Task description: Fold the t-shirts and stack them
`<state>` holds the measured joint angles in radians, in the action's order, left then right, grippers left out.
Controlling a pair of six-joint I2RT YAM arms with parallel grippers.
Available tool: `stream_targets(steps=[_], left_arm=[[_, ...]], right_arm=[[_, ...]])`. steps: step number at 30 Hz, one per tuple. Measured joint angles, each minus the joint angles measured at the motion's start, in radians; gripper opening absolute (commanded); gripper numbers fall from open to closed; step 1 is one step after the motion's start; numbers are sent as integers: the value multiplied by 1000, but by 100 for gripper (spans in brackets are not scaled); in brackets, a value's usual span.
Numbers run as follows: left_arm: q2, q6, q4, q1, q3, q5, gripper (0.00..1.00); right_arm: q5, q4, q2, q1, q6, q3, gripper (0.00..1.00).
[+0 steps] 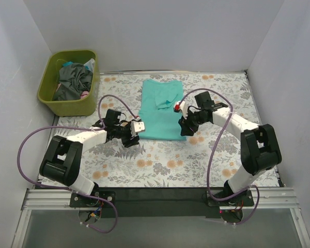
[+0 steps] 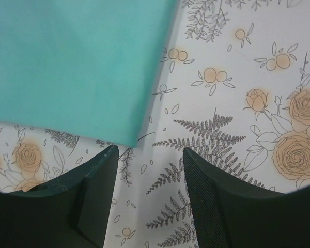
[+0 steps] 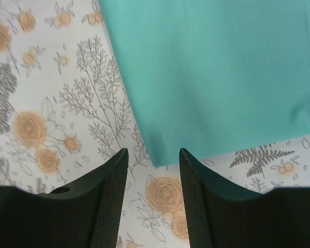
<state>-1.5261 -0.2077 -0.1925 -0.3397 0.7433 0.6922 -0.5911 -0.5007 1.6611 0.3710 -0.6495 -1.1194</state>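
Note:
A teal t-shirt lies on the floral table, its sides folded in to a long narrow strip. My left gripper is open and empty just off the shirt's near left corner; in the left wrist view that corner lies just ahead of the fingers. My right gripper is open and empty at the near right corner; in the right wrist view that corner points between the fingers.
A green basket at the back left holds several crumpled dark shirts. White walls close the table at the back and on both sides. A floral cloth covers the table.

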Motion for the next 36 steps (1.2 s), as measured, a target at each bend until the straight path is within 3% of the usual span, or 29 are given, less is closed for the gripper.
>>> stream_targets(steps=[13, 21, 30, 33, 36], left_arm=[[0, -159, 169, -85, -83, -77, 45], [1, -179, 259, -90, -100, -126, 40], [27, -243, 285, -110, -169, -137, 40], [27, -248, 315, -122, -171, -149, 40], [27, -255, 348, -129, -174, -159, 41]], right_arm=[[248, 181, -107, 142, -267, 248, 40], [320, 269, -107, 170, -335, 315, 33], [358, 344, -109, 182, -383, 349, 27], [367, 361, -110, 186, -393, 356, 29], [380, 383, -115, 187, -401, 363, 42]])
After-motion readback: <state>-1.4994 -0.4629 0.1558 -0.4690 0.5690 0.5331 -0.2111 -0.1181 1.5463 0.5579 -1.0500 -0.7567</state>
